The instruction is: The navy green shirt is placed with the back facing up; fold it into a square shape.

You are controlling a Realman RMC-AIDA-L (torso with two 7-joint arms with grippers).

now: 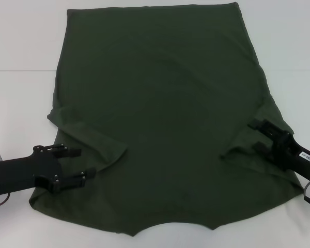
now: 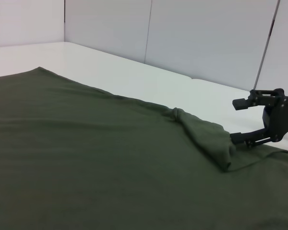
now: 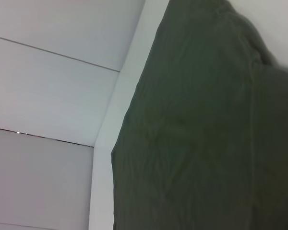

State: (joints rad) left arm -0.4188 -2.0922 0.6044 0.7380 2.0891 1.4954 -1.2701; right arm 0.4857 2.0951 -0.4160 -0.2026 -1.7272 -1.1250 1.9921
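2 black grippers sit at the near corners of the navy green shirt point(image 1: 160, 119), which lies spread flat on a white table point(image 1: 20, 62). The shirt fills most of the table in the head view. Its straight hem is at the far side and its curved neck edge is at the near side.

On the robot's left, the left gripper point(image 1: 82, 164) lies low over the near left part of the shirt, beside the left sleeve point(image 1: 88, 135), which is folded in over the body of the shirt. Its 2 fingers are apart, with dark cloth showing in the gap between them. Whether they touch the cloth cannot be told.

On the robot's right, the right gripper point(image 1: 254, 136) reaches in over the right sleeve point(image 1: 253, 155), which is also folded in on the shirt. Its fingers are apart too. In the left wrist view, this gripper point(image 2: 241, 120) has 1 finger up in the air and 1 finger down at the raised, bunched fold of the sleeve point(image 2: 206, 139).

The right wrist view shows only the green cloth point(image 3: 206, 129), the white table edge point(image 3: 105, 143) and pale wall panels point(image 3: 48, 86) behind it.
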